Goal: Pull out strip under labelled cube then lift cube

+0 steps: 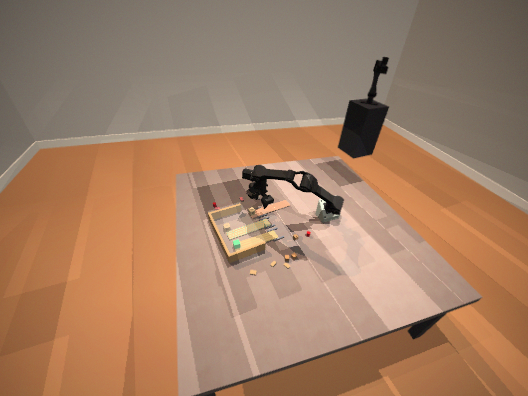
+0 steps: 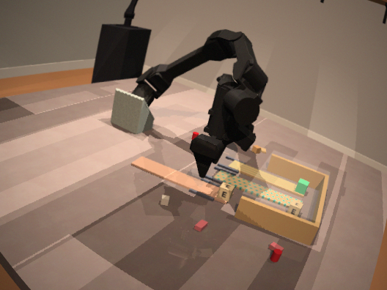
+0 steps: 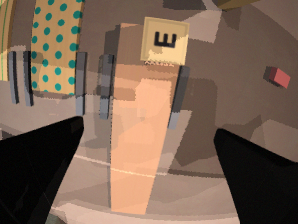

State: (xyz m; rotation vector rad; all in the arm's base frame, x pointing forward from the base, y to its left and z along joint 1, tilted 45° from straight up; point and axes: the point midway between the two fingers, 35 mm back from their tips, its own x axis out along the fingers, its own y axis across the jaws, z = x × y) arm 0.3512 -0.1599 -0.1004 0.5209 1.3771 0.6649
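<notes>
A tan cube marked E [image 1: 251, 211] [image 2: 226, 192] [image 3: 165, 41] sits at the inner end of the plain orange strip [image 1: 272, 207] [image 2: 161, 170] [image 3: 137, 165], overlapping its edge, outside the walled tray [image 2: 275, 217]. The strip lies between dark guide rails and sticks out toward the arm's base. A second cube marked E [image 2: 294, 209] is inside the tray by the end of the teal-dotted strip [image 2: 242, 184] [image 3: 56, 50]. A green cube [image 1: 236, 244] [image 2: 302, 186] is at the striped yellow strip [image 2: 271, 176]. My gripper [image 1: 262, 201] [image 2: 209, 168] [image 3: 150, 129] is open and empty above the orange strip.
A red block [image 2: 201, 225] [image 3: 280, 77] and a pale cube [image 2: 165, 200] lie beside the orange strip. A red cylinder [image 1: 214, 204] [image 2: 276, 255] stands outside the tray, another [image 1: 308, 233] [image 2: 195, 135] nearer the base. Several small orange blocks [image 1: 287, 257] lie on the other side.
</notes>
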